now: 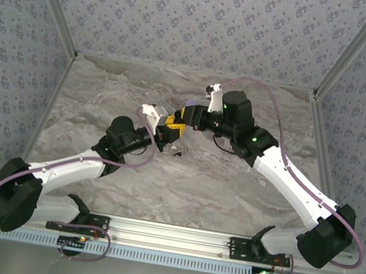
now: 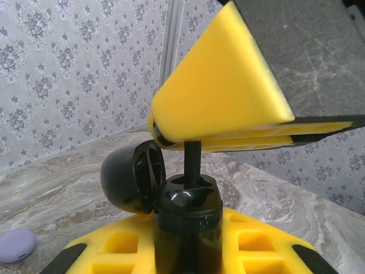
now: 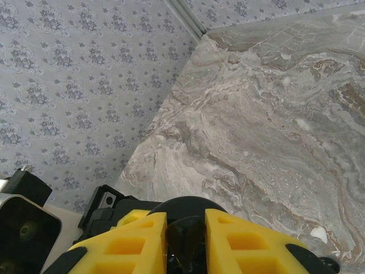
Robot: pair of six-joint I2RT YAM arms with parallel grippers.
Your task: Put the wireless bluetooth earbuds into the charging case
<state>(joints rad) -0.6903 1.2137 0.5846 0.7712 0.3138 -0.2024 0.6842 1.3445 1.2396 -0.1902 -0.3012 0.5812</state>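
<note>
Marble table (image 1: 231,187) spreads under my two arms, which meet over its middle. My left gripper (image 1: 168,134) is pinched on the black charging case (image 2: 187,228), held upright with its lid (image 2: 128,178) swung open. My right gripper (image 1: 186,118) is pressed together on a thin black stem (image 2: 193,160) reaching down into the case's mouth. One pale-lilac piece (image 2: 16,245) lies on the marble well aside; whether it is an earbud I cannot tell. I see nothing lilac in the case, so I judge both insertions are left to do

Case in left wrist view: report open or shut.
Open. The case has its domed lid swung aside on the hinge, leaving the top uncovered; a black stem pokes in.
</note>
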